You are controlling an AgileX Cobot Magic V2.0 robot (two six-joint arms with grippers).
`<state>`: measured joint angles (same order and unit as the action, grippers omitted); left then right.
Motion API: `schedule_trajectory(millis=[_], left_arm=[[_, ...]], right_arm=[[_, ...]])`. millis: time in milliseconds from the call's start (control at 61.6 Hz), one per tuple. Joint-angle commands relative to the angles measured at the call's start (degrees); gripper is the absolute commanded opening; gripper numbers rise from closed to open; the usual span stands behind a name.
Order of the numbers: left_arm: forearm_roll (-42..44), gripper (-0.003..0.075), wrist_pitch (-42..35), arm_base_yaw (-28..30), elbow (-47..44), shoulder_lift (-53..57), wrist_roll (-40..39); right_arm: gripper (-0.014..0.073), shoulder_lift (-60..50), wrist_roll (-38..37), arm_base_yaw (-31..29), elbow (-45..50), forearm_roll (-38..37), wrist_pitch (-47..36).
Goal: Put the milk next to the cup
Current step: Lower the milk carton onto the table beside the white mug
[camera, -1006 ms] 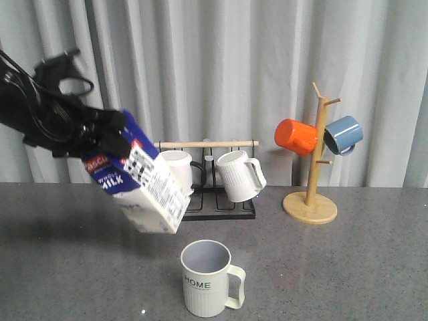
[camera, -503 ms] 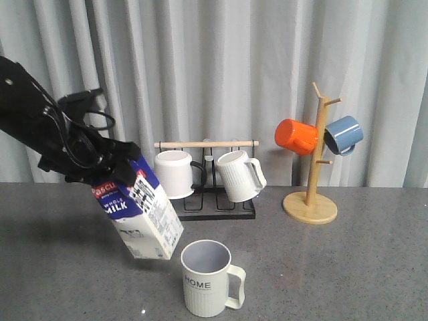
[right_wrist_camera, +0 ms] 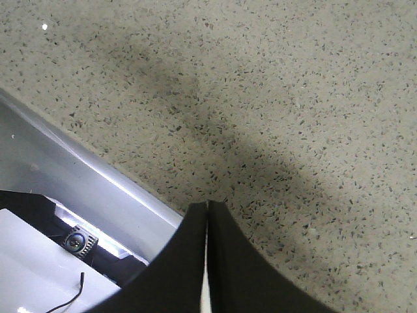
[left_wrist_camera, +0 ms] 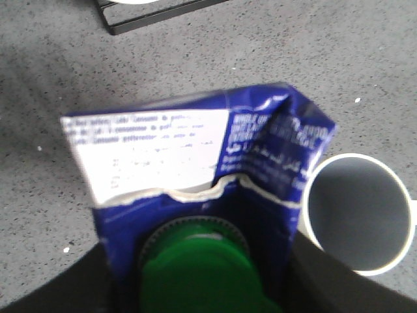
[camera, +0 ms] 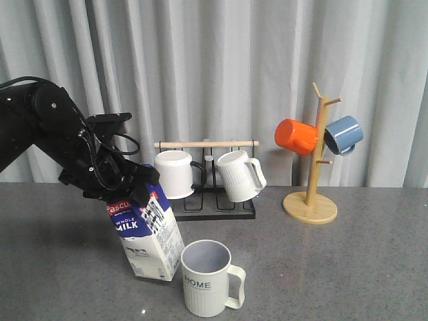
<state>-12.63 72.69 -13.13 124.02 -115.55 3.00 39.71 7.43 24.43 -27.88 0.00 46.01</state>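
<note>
Milk [camera: 148, 236], boxy gable-top carton, leans just left of my HOME cup [camera: 206, 277]; left gripper [camera: 119, 187] clamps its top. Wrist view shows the green cap [left_wrist_camera: 199, 272]. Right gripper [right_wrist_camera: 207, 215] pressed together over speckled table [right_wrist_camera: 293, 98].

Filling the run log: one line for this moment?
left gripper: shut on milk carton | carton: tilted, base at table, beside HOME mug | right gripper: shut, empty

Staged lab tabletop: grey speckled table [camera: 348, 267]; pleated curtain backdrop [camera: 221, 67]; wooden mug tree [camera: 313, 167]; black mug rack [camera: 221, 200]
</note>
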Motion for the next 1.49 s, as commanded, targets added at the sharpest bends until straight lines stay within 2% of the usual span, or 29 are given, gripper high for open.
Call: schedule_trajectory(millis=[0, 438, 633, 908, 1022, 1184, 1476], left_arm=[[-0.3, 0.0045, -1.1, -0.2, 1.3, 2.4, -0.6], [-0.4, 0.0074, -1.1, -0.2, 1.3, 2.1, -0.5], [-1.4, 0.0171, -1.1, -0.2, 1.3, 2.2, -0.5], [-2.3, 0.0395, -1.1, -0.2, 1.3, 2.2, -0.8], [-2.3, 0.0455, -1.1, -0.2, 1.3, 2.2, -1.1], [-2.5, 0.0501, -1.1, -0.2, 1.3, 2.2, -1.3], [-3.4, 0.0505, -1.1, -0.2, 1.3, 3.3, -1.3]], right_arm=[[-0.0005, -0.1, 0.1, -0.3, -1.3, 0.0, -3.2], [-0.0005, -0.1, 0.1, -0.3, -1.3, 0.0, -3.3], [-0.0005, -0.1, 0.1, -0.3, -1.3, 0.0, -3.1], [-0.0005, -0.1, 0.1, -0.3, -1.3, 0.0, -3.1], [-0.0005, -0.1, 0.1, -0.3, -1.3, 0.0, -3.1], [-0.0005, -0.1, 0.1, -0.3, -1.3, 0.0, -3.1], [-0.0005, -0.1, 0.1, -0.3, -1.3, 0.0, -3.2]])
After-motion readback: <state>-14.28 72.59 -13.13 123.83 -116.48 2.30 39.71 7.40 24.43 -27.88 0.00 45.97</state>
